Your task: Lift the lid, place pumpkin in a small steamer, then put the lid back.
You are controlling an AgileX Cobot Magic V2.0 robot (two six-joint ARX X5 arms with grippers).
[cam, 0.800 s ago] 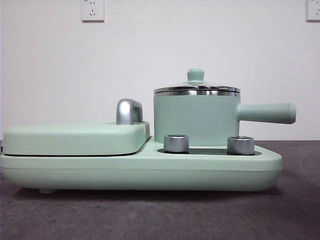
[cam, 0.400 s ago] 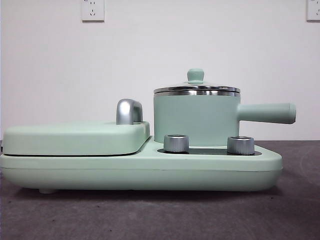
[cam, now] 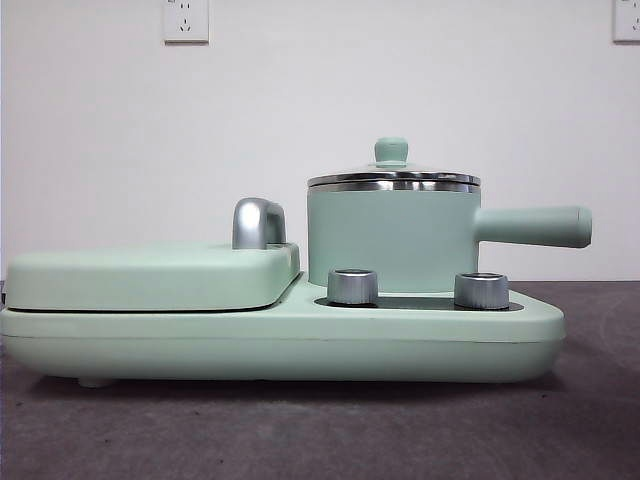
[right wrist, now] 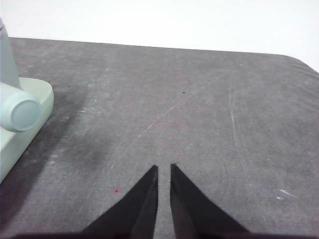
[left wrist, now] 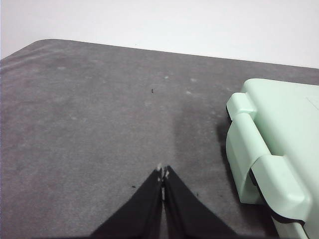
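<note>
You are at the very end: the lid (cam: 393,179) sits on the steamer (cam: 390,240), and no pumpkin is in view. Your left gripper (left wrist: 163,174) hangs over bare surface (left wrist: 89,109) beside the griddle unit (left wrist: 271,144), its jaws pressed together and empty. Your right gripper (right wrist: 163,172) waits near the steamer's handle (right wrist: 19,112), jaws a narrow slit apart, empty. Next, I judge, you need only keep both grippers still.

There were one steamer (cam: 392,238), one lid (cam: 392,176), one griddle cover (cam: 150,276), two steel dials (cam: 352,286), two wall sockets (cam: 186,20) and two grippers (left wrist: 163,175).
</note>
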